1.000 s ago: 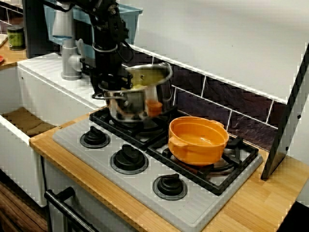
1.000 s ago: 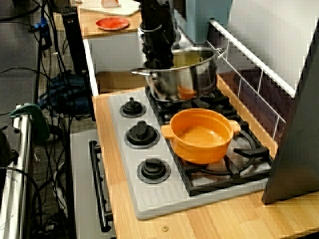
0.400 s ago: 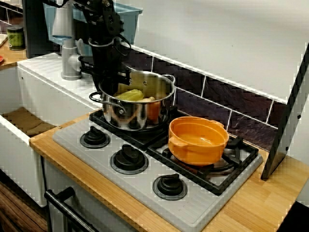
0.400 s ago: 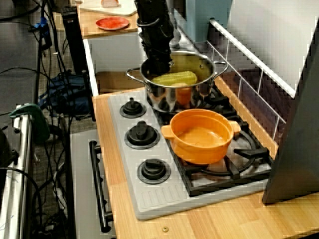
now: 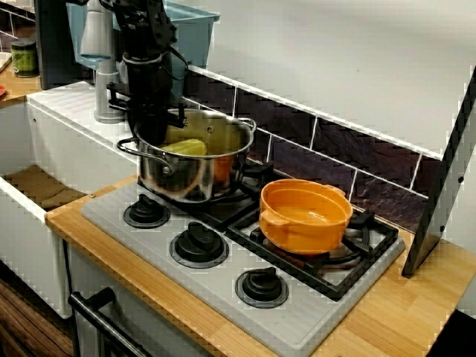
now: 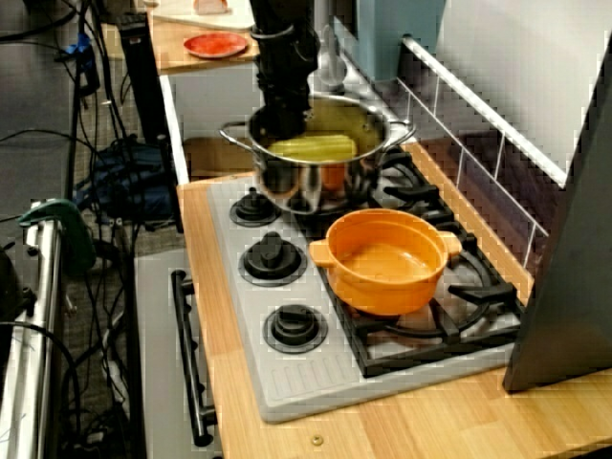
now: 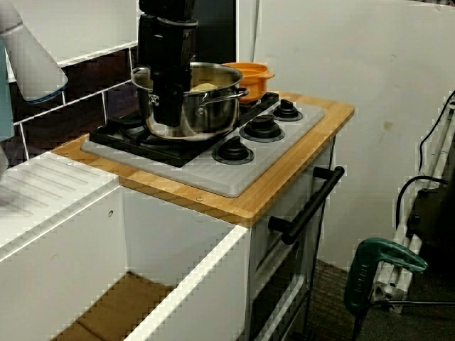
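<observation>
- Pinching rim of steel pot (image 5: 195, 172) with gripper (image 5: 146, 136), jaws closed over the wall.
- Holding it over back burner grate (image 5: 253, 172), beside orange casserole (image 5: 305, 216); corn cob (image 5: 184, 146) inside.
- Judging it rigid, slick, weighty; side handle (image 7: 229, 93) looking steadier.

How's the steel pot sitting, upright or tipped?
Upright: the steel pot rim looks level in all views, and the corn cob lies flat inside.

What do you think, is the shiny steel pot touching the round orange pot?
Apart. In the view facing the tiled wall, a strip of black burner grate shows between the shiny steel pot and the round orange pot.
</observation>
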You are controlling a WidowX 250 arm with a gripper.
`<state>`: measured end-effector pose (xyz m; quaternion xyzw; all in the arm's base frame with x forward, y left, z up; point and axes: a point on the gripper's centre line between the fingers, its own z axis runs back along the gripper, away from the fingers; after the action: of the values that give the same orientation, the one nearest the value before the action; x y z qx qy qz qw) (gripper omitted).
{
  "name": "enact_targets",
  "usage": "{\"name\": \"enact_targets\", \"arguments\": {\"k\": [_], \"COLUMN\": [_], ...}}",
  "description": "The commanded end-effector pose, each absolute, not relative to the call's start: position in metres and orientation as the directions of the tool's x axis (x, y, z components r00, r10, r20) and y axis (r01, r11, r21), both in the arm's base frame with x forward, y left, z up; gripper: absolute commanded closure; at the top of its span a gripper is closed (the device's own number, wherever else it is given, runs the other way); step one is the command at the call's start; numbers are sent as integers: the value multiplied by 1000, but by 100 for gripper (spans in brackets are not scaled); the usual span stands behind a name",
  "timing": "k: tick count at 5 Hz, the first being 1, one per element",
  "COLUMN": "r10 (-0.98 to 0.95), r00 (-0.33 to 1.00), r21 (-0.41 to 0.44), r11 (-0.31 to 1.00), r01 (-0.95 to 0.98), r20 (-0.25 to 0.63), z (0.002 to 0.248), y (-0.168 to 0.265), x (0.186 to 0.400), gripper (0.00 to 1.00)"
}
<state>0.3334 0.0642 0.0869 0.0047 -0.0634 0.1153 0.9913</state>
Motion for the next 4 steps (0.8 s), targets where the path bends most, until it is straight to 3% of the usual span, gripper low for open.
{"name": "enact_targets", "arguments": {"k": [1,4], "r10": [212,206], "r00": [948,944], "r21": [-41,-83], "r11": [977,978], "r01": [-208,-191], "r20": [238,256], "z": [134,156], "y": [64,62], "x": [342,345], "gripper": [100,100]}}
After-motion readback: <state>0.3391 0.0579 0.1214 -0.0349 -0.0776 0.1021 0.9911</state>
